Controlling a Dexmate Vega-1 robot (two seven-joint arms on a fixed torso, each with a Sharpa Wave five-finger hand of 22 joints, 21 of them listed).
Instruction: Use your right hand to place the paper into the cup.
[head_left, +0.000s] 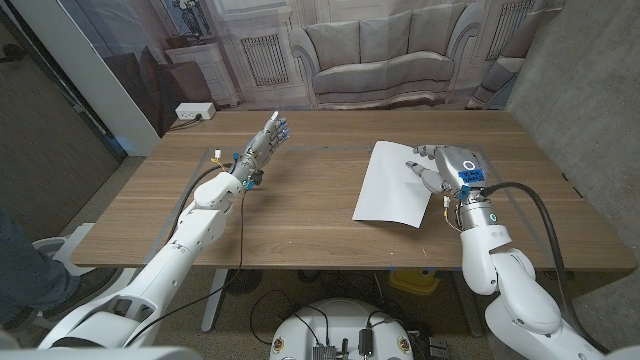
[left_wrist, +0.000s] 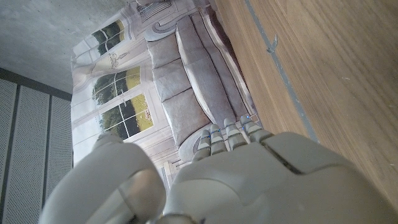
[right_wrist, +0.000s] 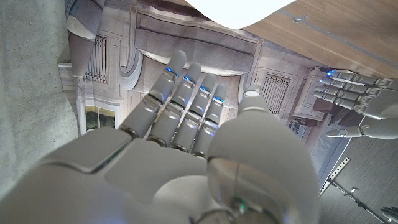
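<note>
paper: white sheet (head_left: 395, 184) lies bowed on the table (head_left: 300, 210), edges raised, right side, one edge touching or just under the right hand

right hand: (head_left: 448, 168) sits at the sheet's right edge, fingers straight and side by side in its wrist view, gripping nothing as far as I can tell

left hand: (head_left: 262, 147) raised over the left part of the table, fingers apart, holding nothing, well away from the sheet

cup: honestly can't spot one anywhere

tip: I'd say gather or crumple the sheet from the edge first
</note>
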